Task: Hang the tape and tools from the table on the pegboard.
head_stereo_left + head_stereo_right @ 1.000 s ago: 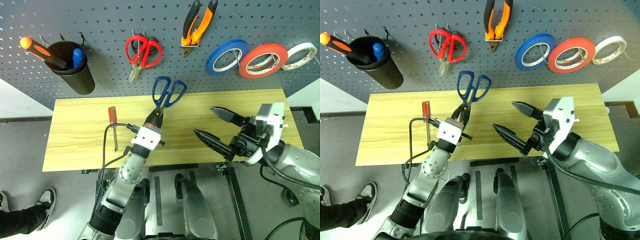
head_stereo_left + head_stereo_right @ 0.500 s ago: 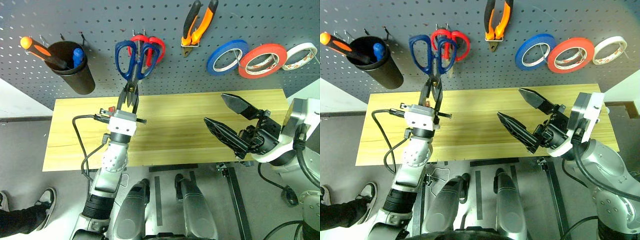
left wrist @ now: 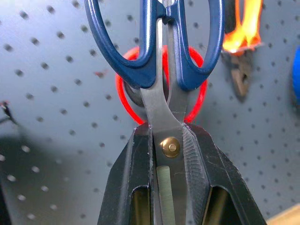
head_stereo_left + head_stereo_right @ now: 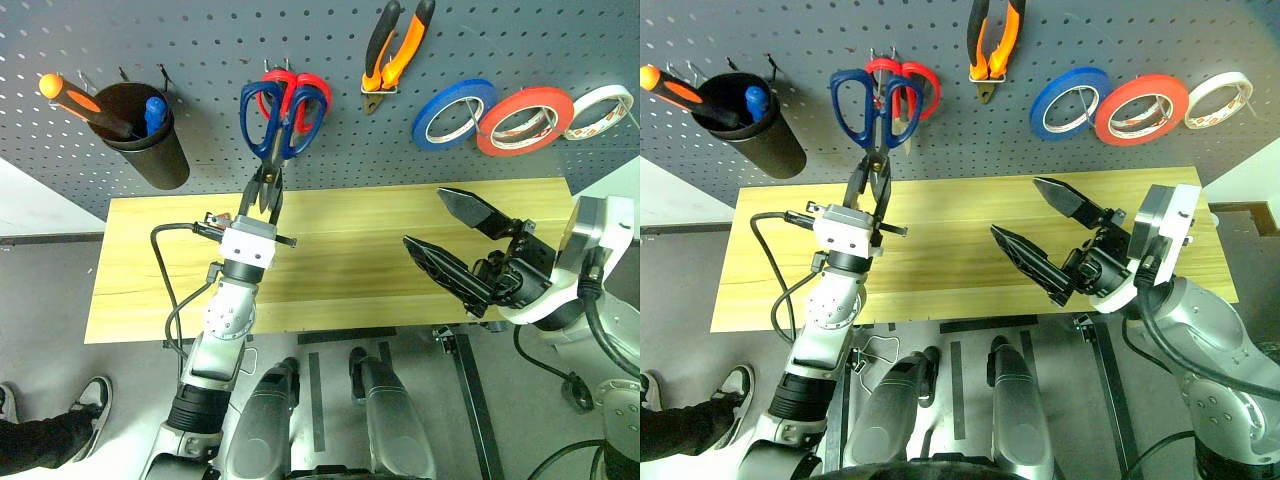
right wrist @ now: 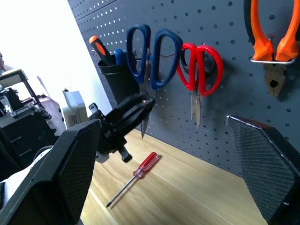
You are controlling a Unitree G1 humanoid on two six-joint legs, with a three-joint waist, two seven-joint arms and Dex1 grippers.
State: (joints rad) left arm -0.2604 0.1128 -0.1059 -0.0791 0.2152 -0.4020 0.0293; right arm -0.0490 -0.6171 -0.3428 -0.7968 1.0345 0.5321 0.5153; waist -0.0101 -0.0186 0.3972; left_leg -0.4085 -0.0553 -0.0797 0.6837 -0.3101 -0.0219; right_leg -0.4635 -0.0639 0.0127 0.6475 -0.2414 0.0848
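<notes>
My left gripper is shut on the steel blades of the blue-handled scissors and holds them upright, handles up. The handles are a little way in front of the pegboard, overlapping the red-handled scissors; I cannot tell whether they touch a hook. The orange-and-black pliers and the red tape hang on the pegboard. The red-handled screwdriver lies on the table near the left arm. My right gripper hangs open and empty over the table's right half.
A black cup on the pegboard's left holds an orange-handled screwdriver. A blue tape ring and a white one flank the red tape. A person's shoe is on the floor at lower left.
My left gripper carried the blue scissors up and to the left, from over the table's middle toward the pegboard in front of the red-handled scissors. The right gripper stayed open.
</notes>
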